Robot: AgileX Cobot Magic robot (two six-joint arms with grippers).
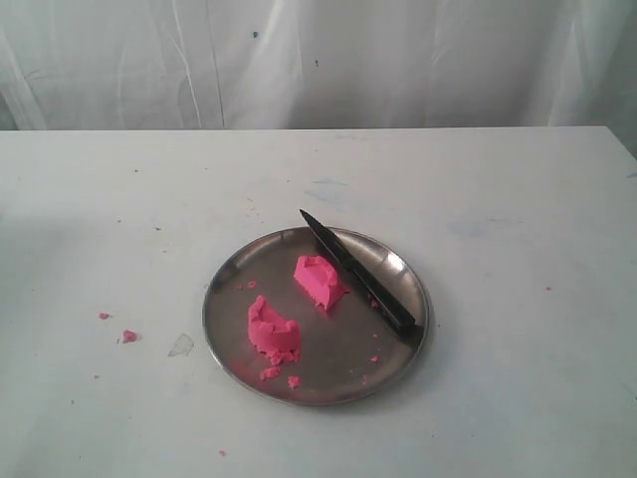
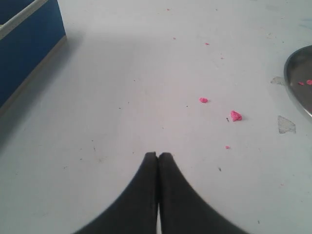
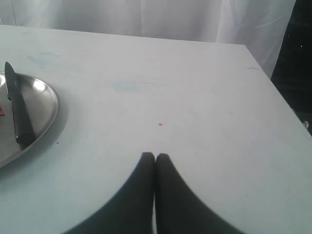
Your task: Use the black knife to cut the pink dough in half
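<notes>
Table (image 1: 518, 329): white, scuffed, filling most of my exterior view, with a white curtain (image 1: 398, 60) hanging behind it at the top of the frame.

Plate (image 1: 231, 299): round, steel, lower centre of the exterior view. Its rim also shows at the right edge of my left wrist view and at the left edge of my right wrist view.

Dough (image 1: 273, 332): pink, in two rough chunks, both on the plate and apart from each other. I log one at the plate's lower left and the other (image 1: 318, 280) nearer its middle, just beside the knife blade. I cannot tell whether that chunk touches the blade.

Knife (image 1: 358, 272): all black, lying on the plate's right side, slanting from upper left to lower right. The tip pokes just past the plate's upper rim; the handle end rests near the lower right rim. The right wrist view shows it (image 3: 17, 109) lying flat on the plate.

Crumbs (image 1: 128, 336): small pink bits on the table left of the plate, more on the plate around the lower chunk.

Left claw (image 2: 157, 155): fingers pressed together, gripping nothing, over bare table well apart from the plate.

Right claw (image 3: 155, 156): fingers likewise closed, empty, over bare table away from the plate.

Blue box (image 2: 24, 48): upper left of the left wrist view.
</notes>
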